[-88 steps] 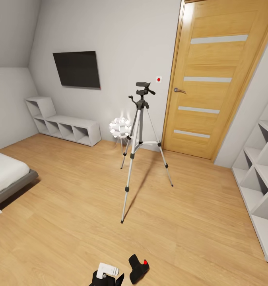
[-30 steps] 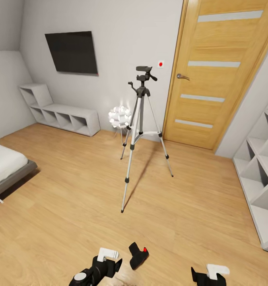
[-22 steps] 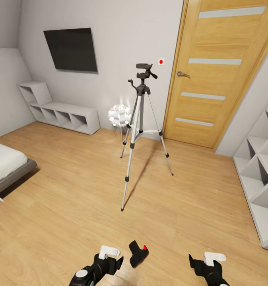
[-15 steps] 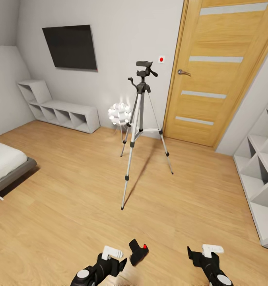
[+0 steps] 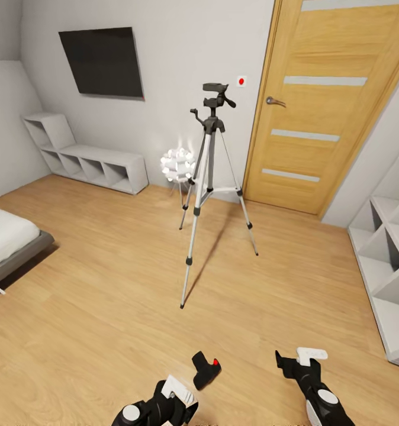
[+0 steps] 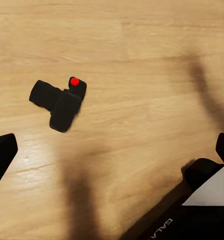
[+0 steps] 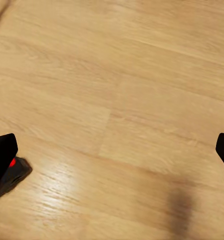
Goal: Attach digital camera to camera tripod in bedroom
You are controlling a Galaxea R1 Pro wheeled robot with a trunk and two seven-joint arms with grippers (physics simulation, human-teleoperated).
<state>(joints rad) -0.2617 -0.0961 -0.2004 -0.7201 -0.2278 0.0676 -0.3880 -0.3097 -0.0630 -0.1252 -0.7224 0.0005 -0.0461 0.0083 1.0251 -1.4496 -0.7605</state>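
Wood floor [image 5: 105,284] bears digital camera [image 5: 205,370] and camera tripod [image 5: 208,195].

The camera [image 5: 205,370], small and black with a stubby lens and a round red button on top, lies on the light wood floor [image 5: 105,284], apart from the tripod [image 5: 208,195]. The tripod stands upright well beyond it, three silver legs spread, black head and pan handle on top, bare.
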